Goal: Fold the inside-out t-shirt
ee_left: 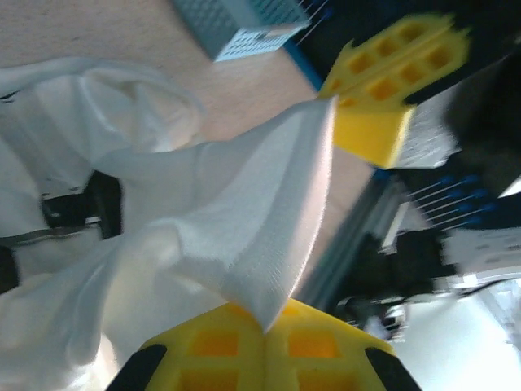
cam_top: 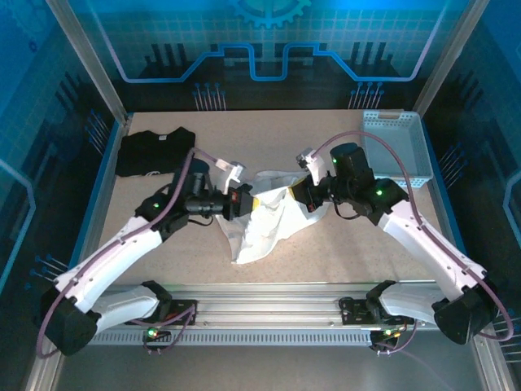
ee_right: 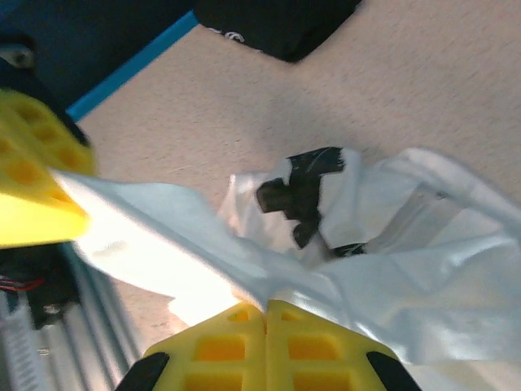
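The table (cam_top: 366,244) is a tan square with a thin blue edge (cam_top: 102,187) down the left side and a metal rail (cam_top: 269,297) along the near side, where the two arms are bolted. A black t-shirt (cam_top: 155,151) lies folded in the far left corner, close to the blue edge. A pale basket (cam_top: 396,147) with little holes sits in the far right corner. There is bare table along the far side between those two things, and more bare table near the rail on both sides. The white t-shirt (cam_top: 269,216) is bunched up in the middle of the table, between the two arms and well apart from the black one and the basket. One end of it trails down toward the rail (it stops before it gets there). The left gripper (cam_top: 242,202) is at the left side of the white t-shirt, and its yellow fingers (ee_left: 383,98) are pressed together on a fold of the cloth. The right gripper (cam_top: 303,194) is at the right side, near the top of the bunch, and its yellow fingers (ee_right: 264,346) pinch the white cloth too. A strip of cloth runs tight across each wrist view from finger to finger.
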Available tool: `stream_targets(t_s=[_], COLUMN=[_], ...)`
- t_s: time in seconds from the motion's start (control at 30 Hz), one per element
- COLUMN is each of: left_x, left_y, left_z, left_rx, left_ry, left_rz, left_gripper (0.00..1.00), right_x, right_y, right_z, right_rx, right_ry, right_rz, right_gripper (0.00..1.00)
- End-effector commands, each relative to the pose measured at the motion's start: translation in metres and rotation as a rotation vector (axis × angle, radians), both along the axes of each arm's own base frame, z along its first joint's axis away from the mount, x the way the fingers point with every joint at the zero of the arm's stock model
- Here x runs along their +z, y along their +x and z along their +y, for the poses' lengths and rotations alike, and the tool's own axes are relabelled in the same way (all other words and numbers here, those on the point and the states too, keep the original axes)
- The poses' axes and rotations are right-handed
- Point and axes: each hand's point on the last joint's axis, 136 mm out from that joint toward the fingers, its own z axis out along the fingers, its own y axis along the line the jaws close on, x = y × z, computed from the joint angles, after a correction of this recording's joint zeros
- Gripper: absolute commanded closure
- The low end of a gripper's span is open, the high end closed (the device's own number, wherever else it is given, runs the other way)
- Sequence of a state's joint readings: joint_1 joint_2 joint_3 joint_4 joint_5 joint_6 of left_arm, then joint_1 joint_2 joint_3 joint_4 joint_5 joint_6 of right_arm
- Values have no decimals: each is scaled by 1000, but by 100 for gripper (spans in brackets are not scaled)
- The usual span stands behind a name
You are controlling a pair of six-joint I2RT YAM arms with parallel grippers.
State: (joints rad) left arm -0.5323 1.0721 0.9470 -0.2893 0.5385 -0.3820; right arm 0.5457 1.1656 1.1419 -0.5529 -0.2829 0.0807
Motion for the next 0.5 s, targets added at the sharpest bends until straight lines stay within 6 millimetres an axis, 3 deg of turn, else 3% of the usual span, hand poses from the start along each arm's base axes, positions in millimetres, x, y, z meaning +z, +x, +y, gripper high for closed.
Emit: stream_targets(t_s=[0.0, 0.17, 0.47], left_x=[33, 31, 20], left_y=[-27, -9, 15], left_z=[0, -4, 0], left_rx=[-116, -76, -4], left_ry=[-206, -220, -198], left_rz=[121, 152, 160], left_gripper=[100, 100, 100], right_x=[-3, -14, -35], right_y=[16, 27, 45], right_z=[-21, -13, -58], right_rx=[-105, -186, -389], right_ry=[-180, -282, -434], right_rz=[-119, -126, -71], right_gripper=[100, 96, 86])
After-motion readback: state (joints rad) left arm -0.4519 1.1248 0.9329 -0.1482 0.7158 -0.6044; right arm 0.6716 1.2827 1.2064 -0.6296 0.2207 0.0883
